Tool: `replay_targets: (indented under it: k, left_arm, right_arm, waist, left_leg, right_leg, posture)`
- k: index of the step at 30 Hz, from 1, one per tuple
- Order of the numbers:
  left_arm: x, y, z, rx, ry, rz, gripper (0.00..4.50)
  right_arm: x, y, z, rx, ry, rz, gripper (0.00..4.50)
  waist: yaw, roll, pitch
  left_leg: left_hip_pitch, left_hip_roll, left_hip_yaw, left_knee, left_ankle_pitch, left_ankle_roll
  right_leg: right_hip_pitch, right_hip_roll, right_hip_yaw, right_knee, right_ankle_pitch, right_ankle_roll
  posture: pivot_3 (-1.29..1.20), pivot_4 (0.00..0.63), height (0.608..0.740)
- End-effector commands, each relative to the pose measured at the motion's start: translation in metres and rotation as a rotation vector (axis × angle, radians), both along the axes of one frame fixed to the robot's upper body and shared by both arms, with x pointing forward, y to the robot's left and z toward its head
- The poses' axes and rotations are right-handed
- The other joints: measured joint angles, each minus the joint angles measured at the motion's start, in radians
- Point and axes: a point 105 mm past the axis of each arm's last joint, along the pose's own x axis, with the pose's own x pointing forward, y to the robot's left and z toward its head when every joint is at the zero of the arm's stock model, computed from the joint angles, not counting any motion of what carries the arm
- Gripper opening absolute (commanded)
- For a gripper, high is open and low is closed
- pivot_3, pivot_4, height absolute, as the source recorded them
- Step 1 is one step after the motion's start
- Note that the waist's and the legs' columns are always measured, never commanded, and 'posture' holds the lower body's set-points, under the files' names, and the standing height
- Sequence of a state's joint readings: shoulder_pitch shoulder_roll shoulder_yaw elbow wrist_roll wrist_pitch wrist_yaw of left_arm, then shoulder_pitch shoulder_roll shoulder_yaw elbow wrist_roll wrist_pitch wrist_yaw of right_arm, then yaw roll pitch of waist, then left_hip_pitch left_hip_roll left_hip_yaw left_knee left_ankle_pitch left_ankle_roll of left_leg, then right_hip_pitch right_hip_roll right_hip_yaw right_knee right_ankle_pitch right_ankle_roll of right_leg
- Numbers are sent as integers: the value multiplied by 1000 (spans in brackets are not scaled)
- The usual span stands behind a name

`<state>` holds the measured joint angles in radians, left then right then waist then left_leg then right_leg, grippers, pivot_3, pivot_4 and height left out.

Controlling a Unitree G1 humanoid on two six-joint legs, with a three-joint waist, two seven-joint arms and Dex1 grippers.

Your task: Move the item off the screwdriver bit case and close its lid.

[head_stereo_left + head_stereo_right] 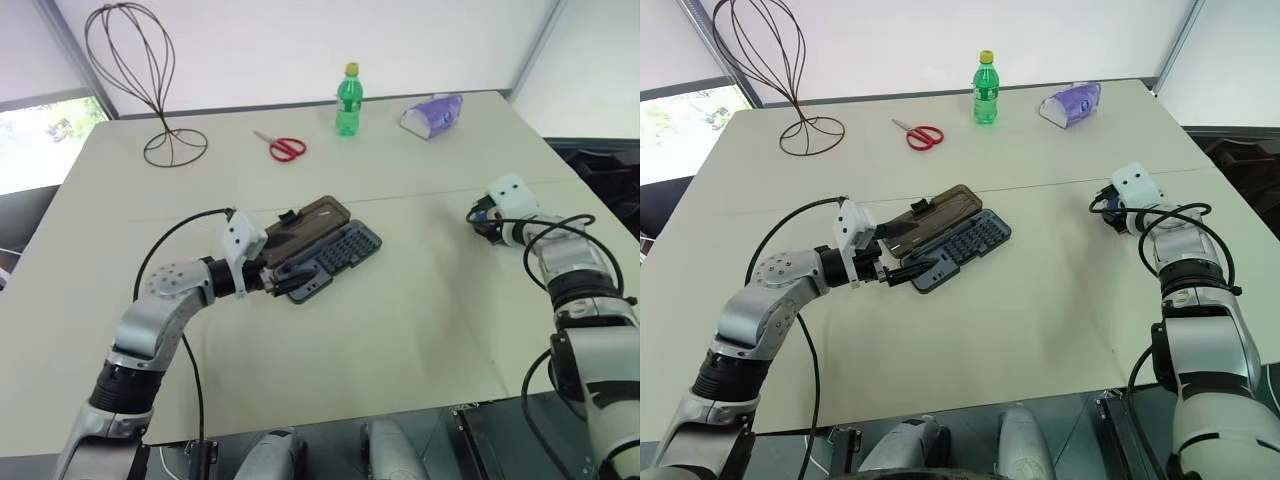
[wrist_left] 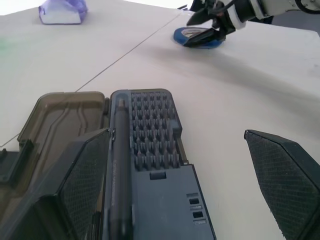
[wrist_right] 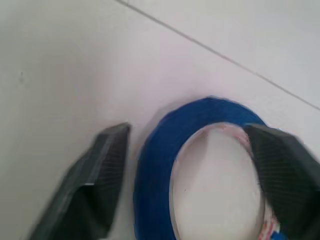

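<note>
The blue tape roll (image 3: 200,165) lies flat on the counter (image 1: 400,330), well right of the open bit case (image 1: 320,245), between the spread fingers of the right end effector (image 2: 207,27). The left end effector (image 2: 180,175), also spread, straddles the case's near end; the lid (image 2: 60,117) lies folded back.

Blue tape (image 3: 155,165), smoky-brown lid (image 1: 305,226), grey base (image 1: 335,255).

surface: beige table (image 1: 420,330) | on it: open screwdriver bit case (image 1: 335,250), blue tape roll (image 2: 197,37), red-handled scissors (image 1: 285,148), green bottle (image 1: 348,102), wire stand (image 1: 150,85), purple pouch (image 1: 432,114)
</note>
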<state>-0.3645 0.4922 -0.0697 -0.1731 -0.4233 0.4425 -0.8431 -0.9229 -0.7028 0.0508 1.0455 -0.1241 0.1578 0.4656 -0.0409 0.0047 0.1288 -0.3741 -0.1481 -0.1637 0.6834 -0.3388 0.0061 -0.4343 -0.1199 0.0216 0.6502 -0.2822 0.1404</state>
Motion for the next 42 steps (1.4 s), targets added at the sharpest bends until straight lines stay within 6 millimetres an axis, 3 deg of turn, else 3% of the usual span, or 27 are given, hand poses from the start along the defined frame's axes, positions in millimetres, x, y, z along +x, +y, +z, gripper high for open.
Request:
replay_targets:
  k: [1,4,7,10,12,15,19,23,28,35,38,42]
  left_arm:
    - [-1,2,10,-12,-51,7,4500]
    - [0,8,10,-1,-58,27,4500]
    - [12,24,13,14,-79,97,4500]
    - [35,44,19,9,-109,209,4500]
    - [57,57,24,18,-142,310,4500]
    - [81,62,24,32,-133,335,4500]
    - [110,59,16,139,-134,320,4500]
    - [127,60,0,221,-51,327,4500]
    - [126,64,-26,331,62,308,4500]
    - [119,57,-52,495,121,238,4500]
    - [117,53,-56,518,137,211,3611]
    - [113,47,-60,546,166,159,1564]
  right_arm:
    - [-1,-17,23,-42,-49,-50,4402]
    - [-9,-28,37,-108,-42,-45,4402]
    - [-22,-27,80,-163,-121,-25,4402]
    - [-36,1,118,-124,-192,50,4402]
    - [-44,37,130,-32,-196,172,4402]
    - [-59,103,131,136,-172,406,4402]
    - [-71,162,124,316,-145,571,4402]
    - [-81,187,108,376,-119,605,4402]
    - [-101,211,95,437,-92,641,4402]
    - [-110,219,88,501,-92,606,4402]
    - [-112,218,86,511,-98,590,4500]
    - [-112,215,84,526,-107,555,4500]
  waist:
    - [1,0,0]
    - [3,1,0]
    - [6,2,1]
    - [3,3,1]
    - [1,3,1]
    - [1,1,0]
    - [13,0,0]
    - [33,-2,0]
    - [22,-2,0]
    - [22,-5,-1]
    - [23,-5,-1]
    - [23,-5,-2]
  left_leg:
    - [0,0,0,0,0,0]
    - [0,0,0,0,0,0]
    - [-1,-1,0,0,0,0]
    - [-1,0,0,0,0,0]
    - [-1,1,1,0,0,0]
    - [-1,1,0,1,0,0]
    - [-1,-1,0,2,0,0]
    - [-3,-3,-3,4,0,0]
    - [-18,-9,-5,16,0,1]
    - [-18,-10,-5,17,0,1]
    - [-18,-11,-5,17,0,1]
    - [-18,-11,-5,17,0,2]
  right_leg:
    - [0,0,0,0,0,0]
    - [0,0,0,0,0,0]
    - [-1,0,0,0,0,0]
    - [-2,0,0,1,0,0]
    - [-2,0,0,1,0,0]
    - [0,0,0,1,0,0]
    - [0,-1,-1,1,0,0]
    - [-2,-3,-4,4,0,0]
    - [-15,-8,-4,16,0,0]
    - [-16,-10,-4,18,0,0]
    - [-15,-10,-4,19,0,0]
    - [-15,-10,-4,19,0,0]
  posture:
    - [0,150,740]
    - [0,150,740]
    - [0,150,740]
    - [0,150,740]
    - [0,150,740]
    - [0,150,740]
    - [0,150,740]
    - [0,150,740]
    - [0,150,740]
    - [0,150,740]
    - [0,150,740]
    - [0,150,740]
